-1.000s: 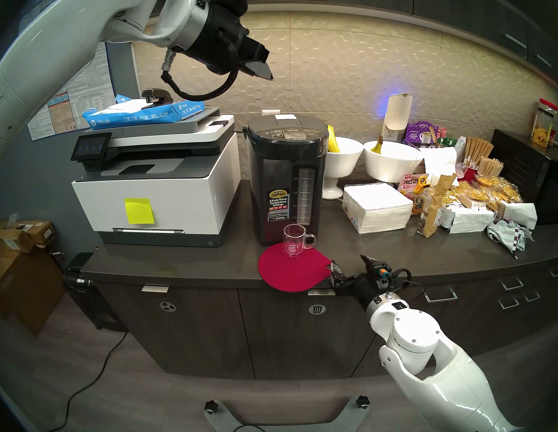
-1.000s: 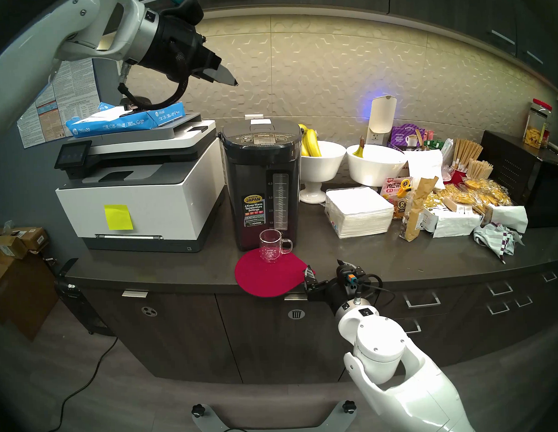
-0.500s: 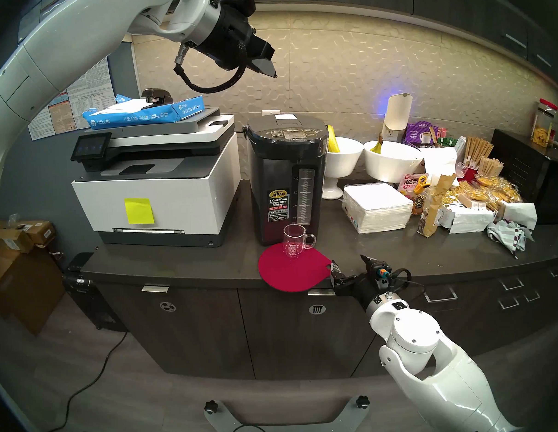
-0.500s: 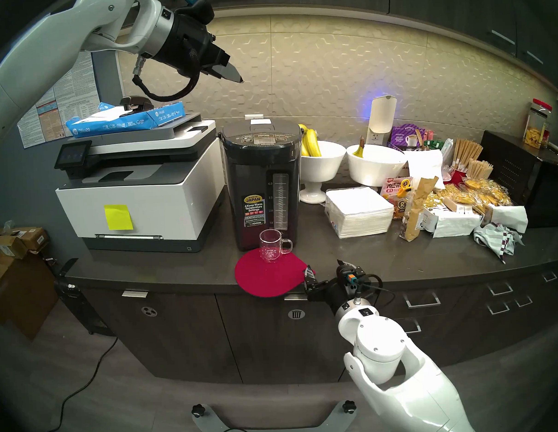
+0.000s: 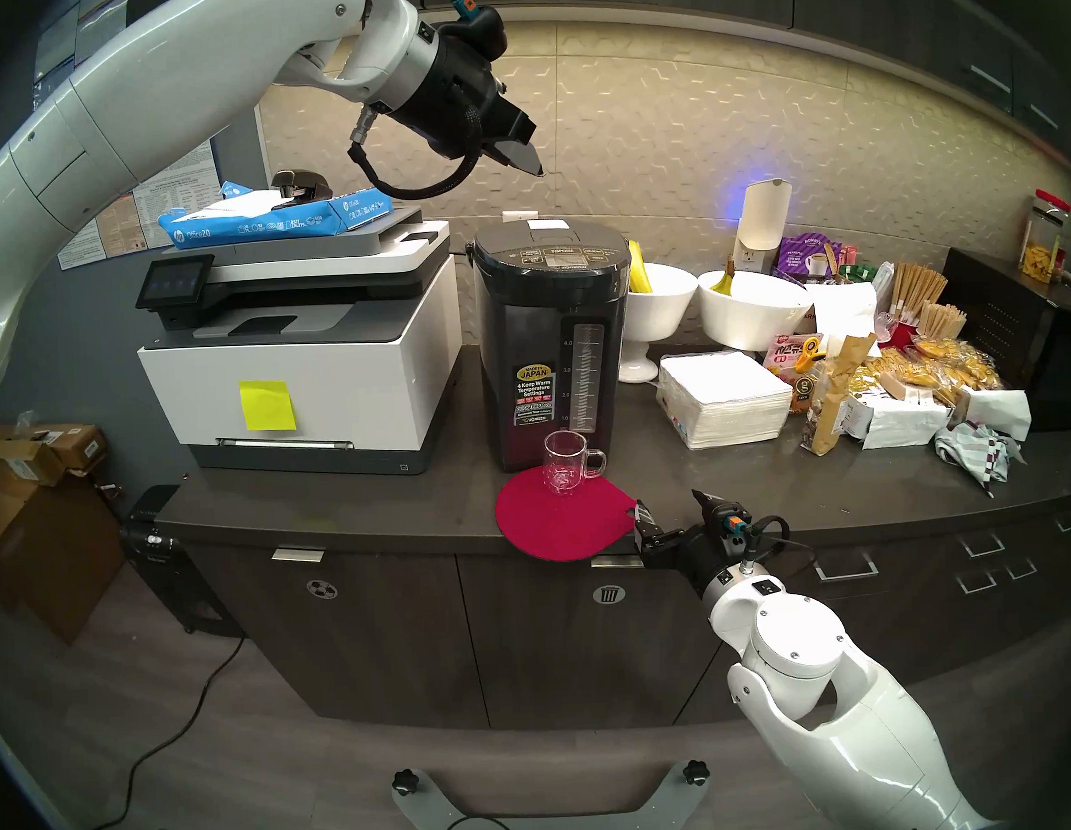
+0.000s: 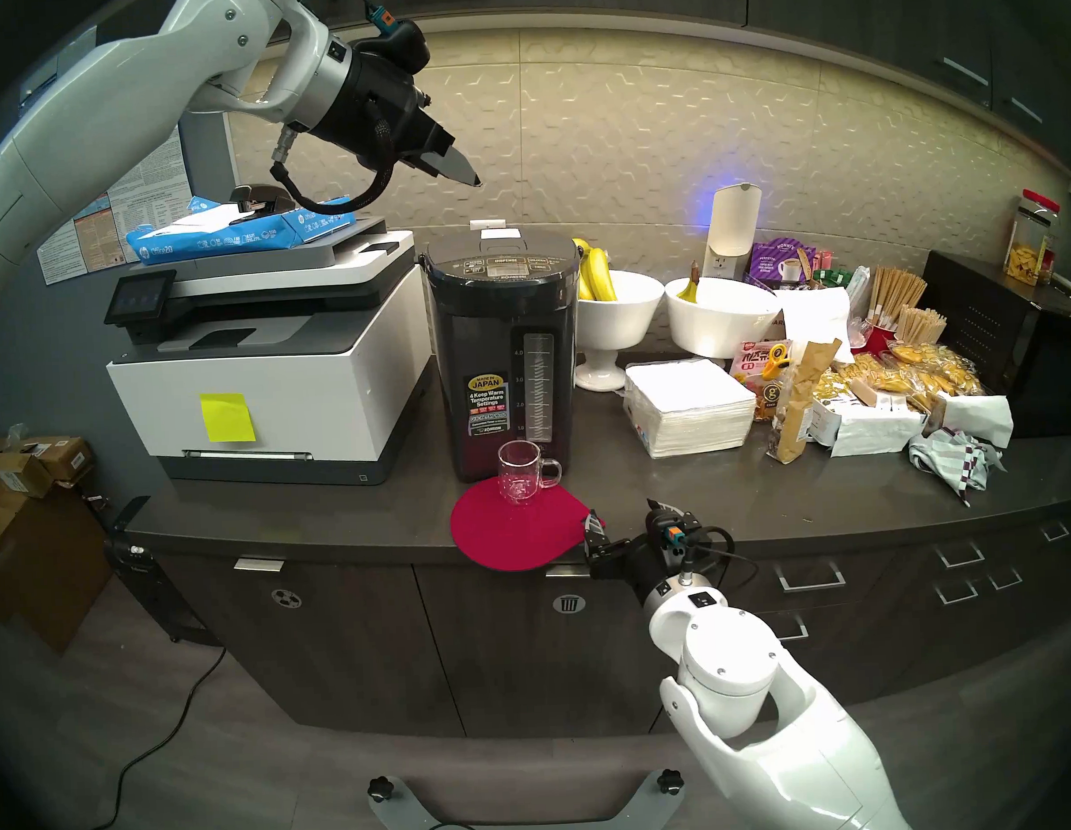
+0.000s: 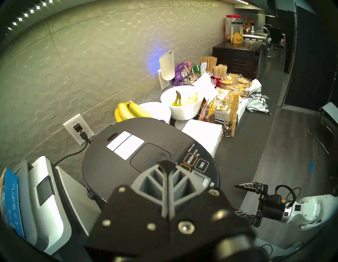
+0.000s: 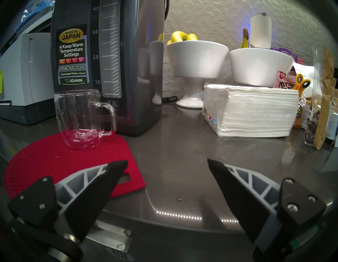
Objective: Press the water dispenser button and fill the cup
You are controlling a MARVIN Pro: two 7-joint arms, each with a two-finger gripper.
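The dark water dispenser (image 5: 551,343) (image 6: 506,357) stands on the counter beside the printer. Its DISPENSE button (image 5: 561,251) (image 6: 505,261) sits mid-panel on top. My left gripper (image 5: 538,172) (image 6: 475,181) hangs shut and empty in the air above the lid, tips pointing down at it. In the left wrist view the shut fingers (image 7: 165,164) hide the button. The clear glass cup (image 5: 565,470) (image 8: 80,119) stands empty on a red mat (image 5: 556,527) at the dispenser's foot. My right gripper (image 5: 668,500) (image 8: 167,162) rests open at the counter's front edge, right of the mat.
A white-grey printer (image 5: 310,354) with a blue paper ream (image 5: 279,217) stands left of the dispenser. Two white bowls (image 5: 663,301) (image 5: 755,310) with bananas, a napkin stack (image 5: 725,397) and snack packets (image 5: 924,382) crowd the right.
My left arm has swung right and down, bringing the shut gripper closer over the dispenser's top. The right arm, cup and mat have not moved.
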